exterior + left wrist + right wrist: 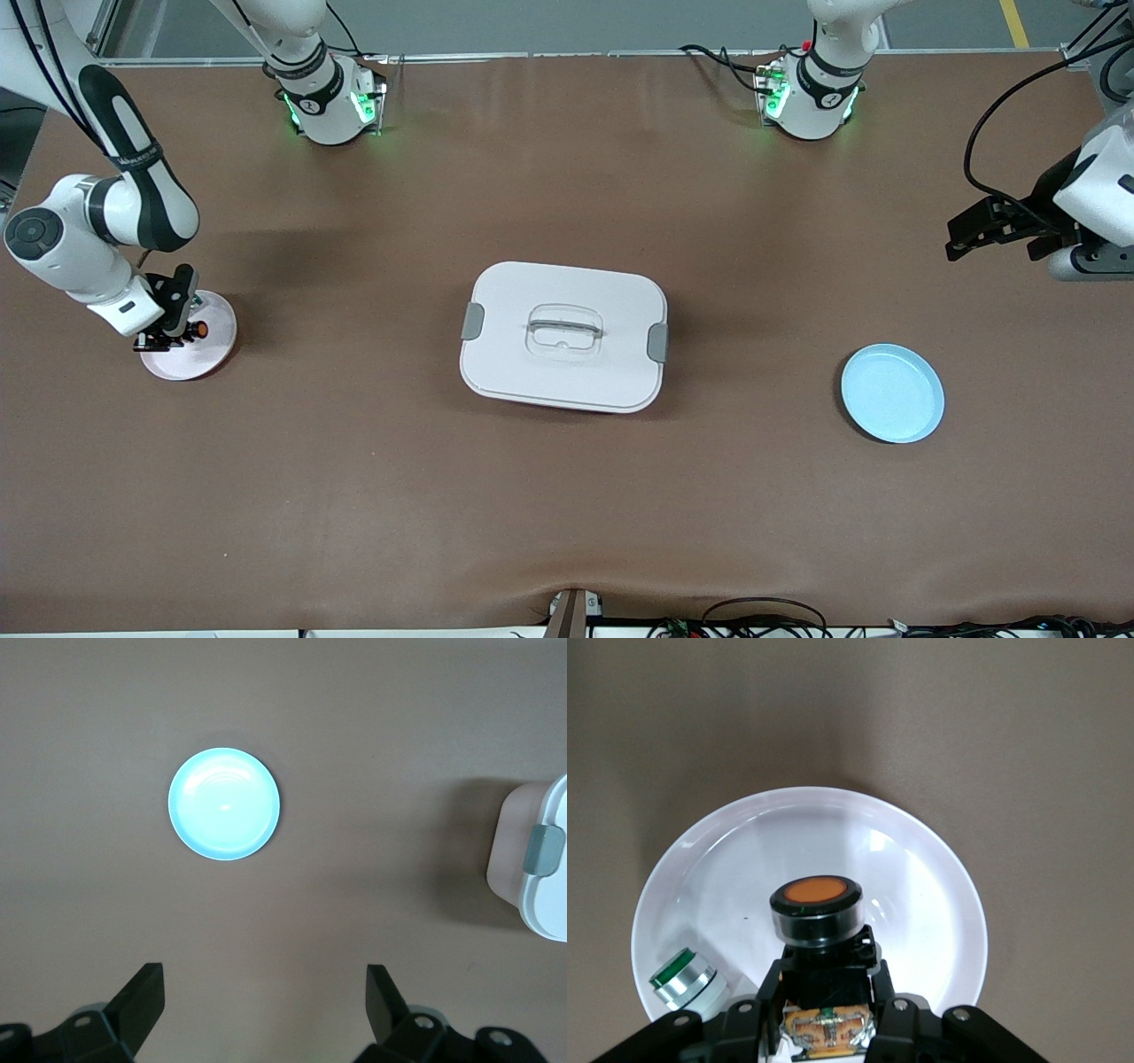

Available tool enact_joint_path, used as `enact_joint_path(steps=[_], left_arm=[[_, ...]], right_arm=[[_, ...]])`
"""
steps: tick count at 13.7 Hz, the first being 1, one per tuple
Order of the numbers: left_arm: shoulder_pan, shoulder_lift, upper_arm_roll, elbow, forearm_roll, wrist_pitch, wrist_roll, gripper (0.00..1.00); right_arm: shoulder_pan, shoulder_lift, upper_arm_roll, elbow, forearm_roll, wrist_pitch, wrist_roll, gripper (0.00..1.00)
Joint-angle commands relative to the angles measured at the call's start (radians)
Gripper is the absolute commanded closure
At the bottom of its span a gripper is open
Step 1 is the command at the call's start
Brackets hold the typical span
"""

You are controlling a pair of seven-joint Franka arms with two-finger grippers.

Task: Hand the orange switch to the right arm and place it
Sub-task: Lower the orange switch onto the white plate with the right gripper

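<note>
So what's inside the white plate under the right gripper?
A green-topped button lies in the white plate. The right gripper, shut on the orange switch, is over the plate. Whatever lies under the gripper and switch is covered.

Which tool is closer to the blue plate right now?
Left. The left tool hangs open over bare table near the blue plate. The right tool is at the right arm's end, over the pink plate, shut on the orange switch.

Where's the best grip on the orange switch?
Grip the orange switch by its narrower black body below the wide cap, from the tail end, as the right hand grips it over the plate; the round cap would likely slip.
</note>
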Motion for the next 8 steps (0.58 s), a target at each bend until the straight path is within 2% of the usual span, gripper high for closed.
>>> enact_joint_path(steps=[1,8], left_arm=[[-0.1,-0.018,0.1,0.002,0.018,-0.008,-0.001,0.0],[-0.266,-0.02,0.265,0.002,0.017,-0.008,0.002,0.0]], right_arm=[[-0.028,0.027,0.015,0.022,-0.026,0.003,0.041,1.0],[-0.036,0.063,0.015,0.048,-0.026,0.005,0.047,1.0]])
